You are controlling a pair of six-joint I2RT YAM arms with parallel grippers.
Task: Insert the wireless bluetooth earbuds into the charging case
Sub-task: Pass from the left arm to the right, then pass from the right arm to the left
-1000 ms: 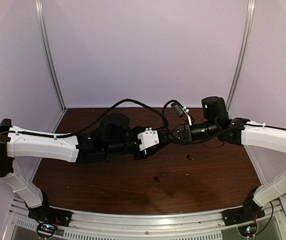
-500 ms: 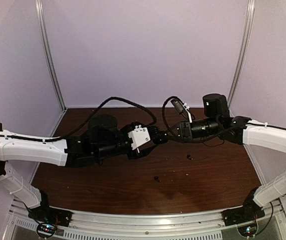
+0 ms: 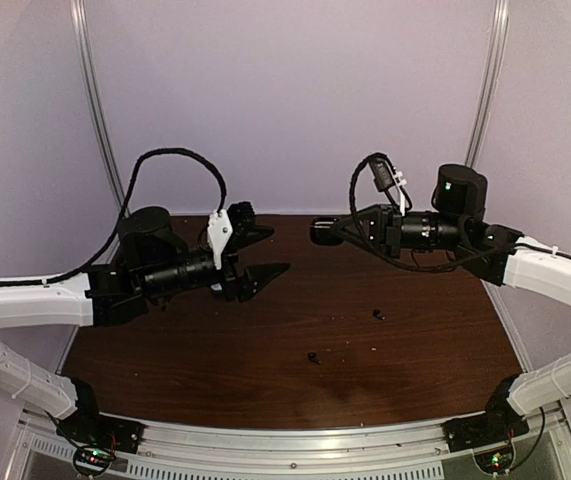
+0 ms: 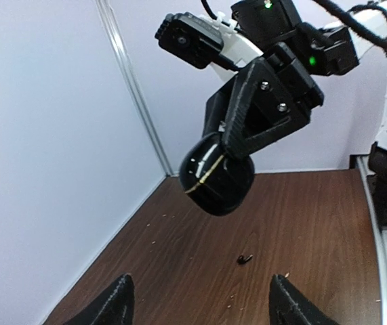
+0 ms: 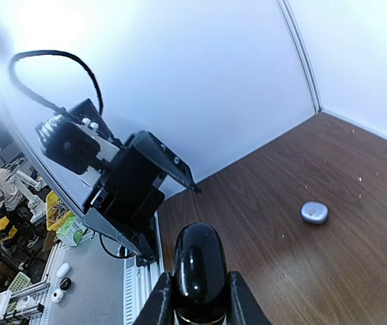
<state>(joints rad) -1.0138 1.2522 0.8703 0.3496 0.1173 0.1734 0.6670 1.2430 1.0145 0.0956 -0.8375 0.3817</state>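
Plainly, the right claw (image 5: pixel 200 298) is clamped on the glossy black case (image 4: pixel 217 177), held aloft (its lid looks closed). The left claw (image 3: pixel 277 249) is spread wide and empty, well apart from the case. Two black earbuds (image 3: pixel 378 315) (image 3: pixel 313 357) lie on the counter (image 3: pixel 165 370) below the case. The slick case could twist or slip out if the lid is pried carelessly.

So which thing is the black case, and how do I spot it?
Look above the brown table, at the right gripper up in the air. It pinches the case: a shiny black rounded pod with a thin gold line, far bigger than the tiny black buds down on the wood.
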